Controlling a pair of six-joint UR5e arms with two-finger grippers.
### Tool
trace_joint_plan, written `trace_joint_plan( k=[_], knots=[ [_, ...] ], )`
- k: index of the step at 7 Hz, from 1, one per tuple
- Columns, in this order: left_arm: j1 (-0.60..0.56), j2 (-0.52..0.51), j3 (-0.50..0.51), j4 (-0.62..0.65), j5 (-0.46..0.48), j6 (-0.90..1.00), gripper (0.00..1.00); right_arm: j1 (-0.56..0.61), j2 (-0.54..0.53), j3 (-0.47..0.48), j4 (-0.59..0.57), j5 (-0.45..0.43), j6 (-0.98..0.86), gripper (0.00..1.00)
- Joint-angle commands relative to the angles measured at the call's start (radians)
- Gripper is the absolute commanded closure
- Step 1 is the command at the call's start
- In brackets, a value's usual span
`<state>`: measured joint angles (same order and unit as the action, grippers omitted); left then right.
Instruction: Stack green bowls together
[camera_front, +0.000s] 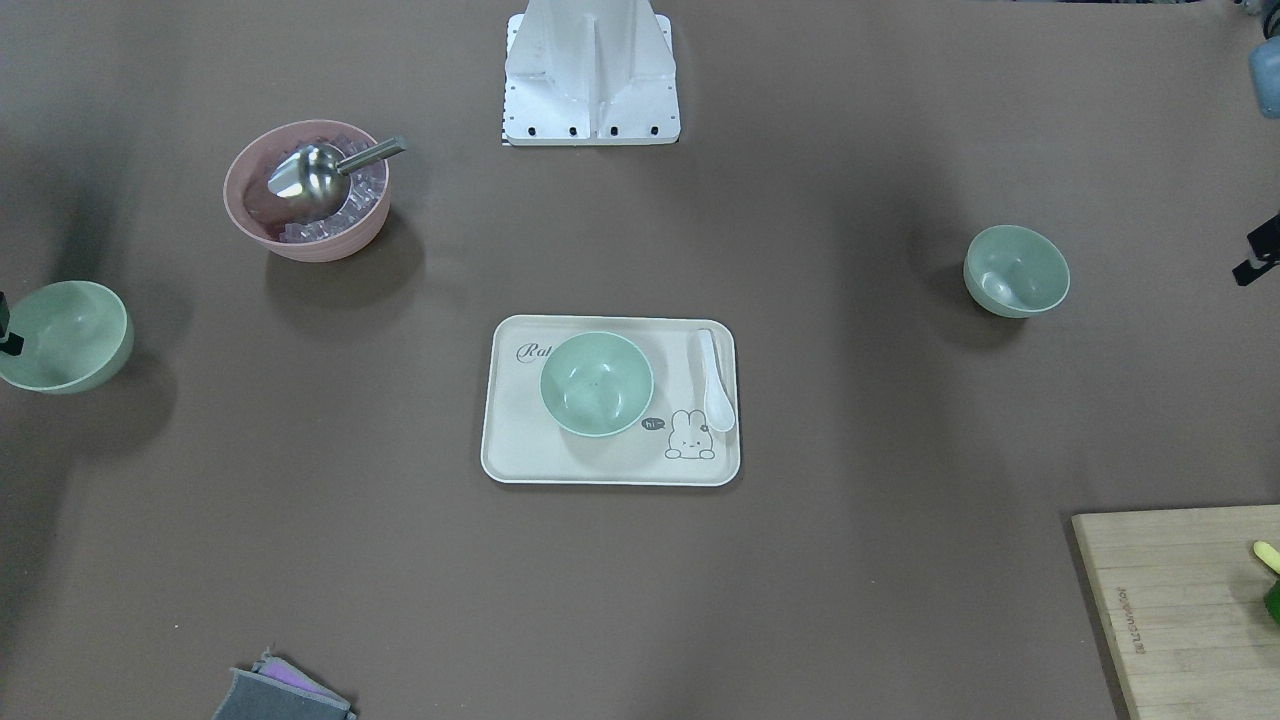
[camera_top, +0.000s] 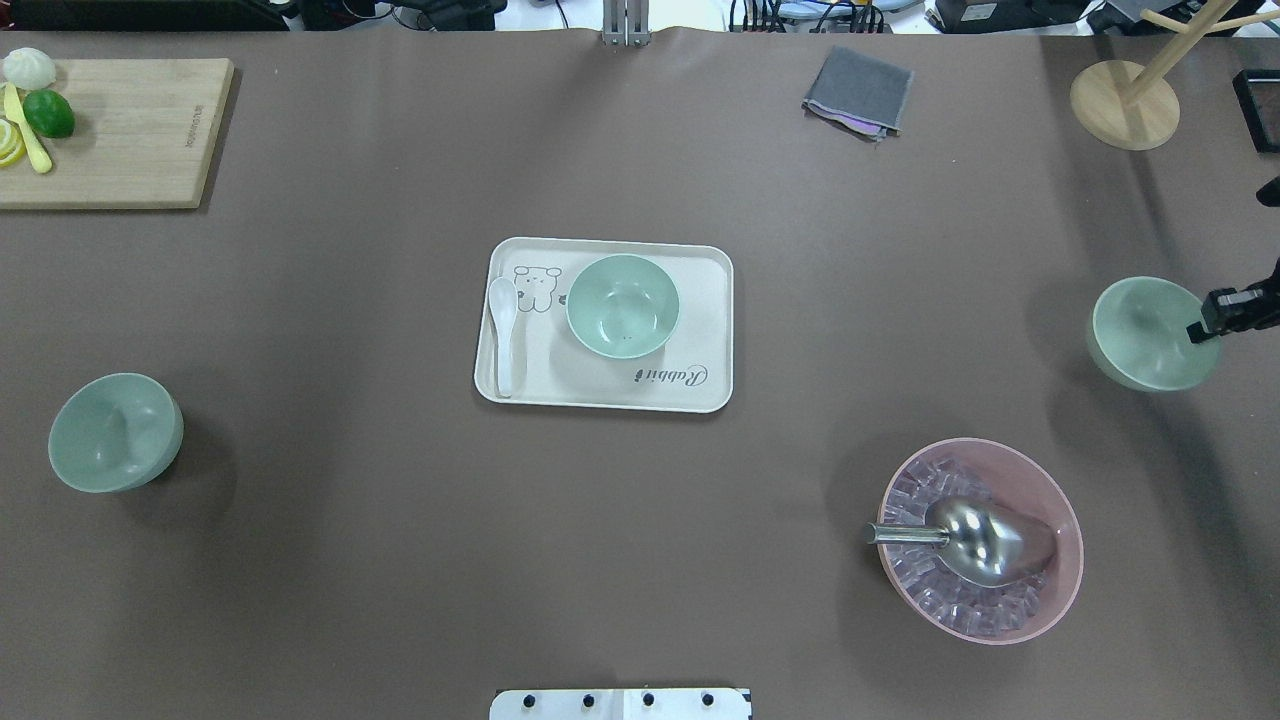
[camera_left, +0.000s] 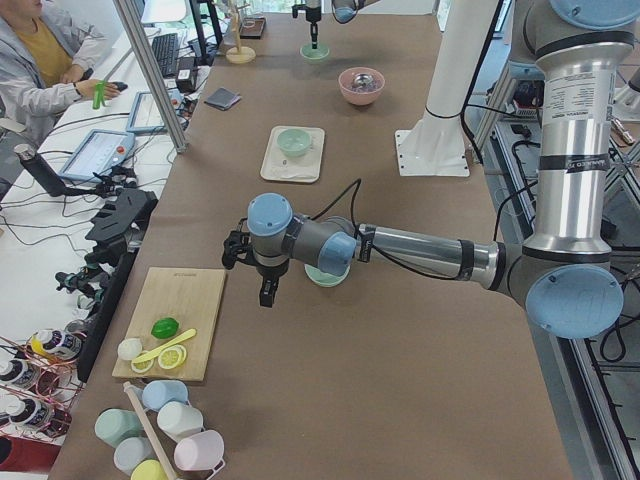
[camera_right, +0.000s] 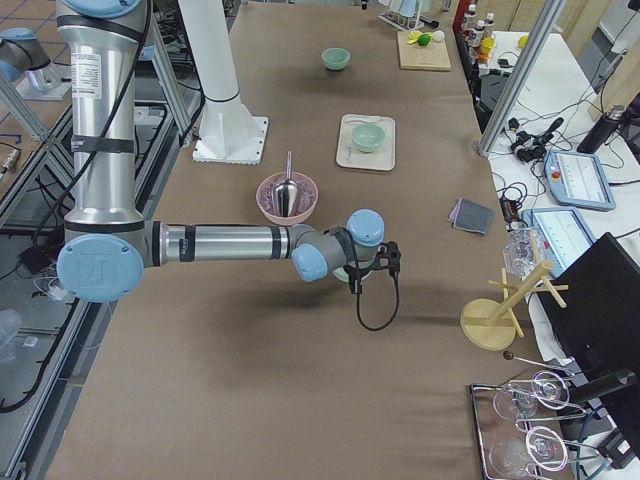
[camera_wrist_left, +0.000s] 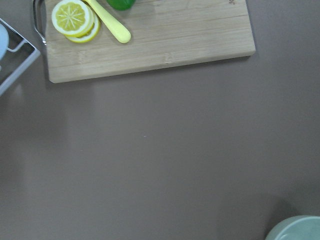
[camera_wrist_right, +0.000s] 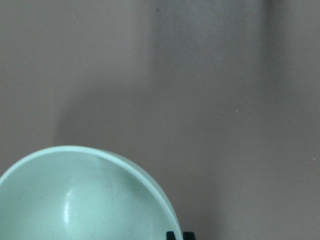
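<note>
Three pale green bowls are on the brown table. One green bowl (camera_top: 622, 305) sits on the cream tray (camera_top: 700, 385) at the centre. A second green bowl (camera_top: 115, 432) stands on my left side, and its rim shows in the left wrist view (camera_wrist_left: 295, 231). My left gripper (camera_left: 267, 292) hangs beside it, and I cannot tell whether it is open or shut. The third green bowl (camera_top: 1140, 335) is on my right. My right gripper (camera_top: 1196, 333) is at its rim, with the fingertips (camera_wrist_right: 172, 235) close together on the rim.
A pink bowl (camera_top: 1060, 590) with ice and a metal scoop (camera_top: 985, 540) stands near my right. A white spoon (camera_top: 503, 335) lies on the tray. A cutting board (camera_top: 120, 140) with lime is far left, a grey cloth (camera_top: 858, 92) and a wooden rack (camera_top: 1125, 105) far right.
</note>
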<state>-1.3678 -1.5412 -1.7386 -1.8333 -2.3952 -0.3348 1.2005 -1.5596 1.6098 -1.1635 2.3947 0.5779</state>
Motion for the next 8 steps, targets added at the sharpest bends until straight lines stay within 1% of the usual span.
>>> trace_joint_plan(
  k=[1,2,3,4,5,6,7,8],
  knots=[
    [0.137,0.003,-0.009,-0.15,0.011,-0.302,0.02,-0.086,0.195,0.022,-0.033,0.006,0.379,1.0],
    [0.156,0.007,-0.006,-0.155,0.011,-0.311,0.02,-0.181,0.308,0.027,-0.033,-0.011,0.599,1.0],
    [0.212,0.031,0.007,-0.158,0.045,-0.313,0.02,-0.25,0.401,0.027,-0.033,-0.043,0.77,1.0],
    [0.251,0.038,0.01,-0.164,0.068,-0.311,0.02,-0.293,0.447,0.032,-0.033,-0.067,0.862,1.0],
    [0.354,0.065,0.004,-0.203,0.109,-0.314,0.02,-0.338,0.475,0.03,-0.035,-0.106,0.873,1.0],
    [0.425,0.1,0.028,-0.312,0.184,-0.32,0.03,-0.379,0.499,0.024,-0.039,-0.161,0.873,1.0],
    [0.429,0.102,0.037,-0.332,0.183,-0.322,0.03,-0.407,0.541,0.021,-0.07,-0.181,0.879,1.0],
    [0.429,0.104,0.034,-0.334,0.183,-0.32,0.03,-0.451,0.579,0.019,-0.082,-0.218,0.963,1.0]
  ],
)
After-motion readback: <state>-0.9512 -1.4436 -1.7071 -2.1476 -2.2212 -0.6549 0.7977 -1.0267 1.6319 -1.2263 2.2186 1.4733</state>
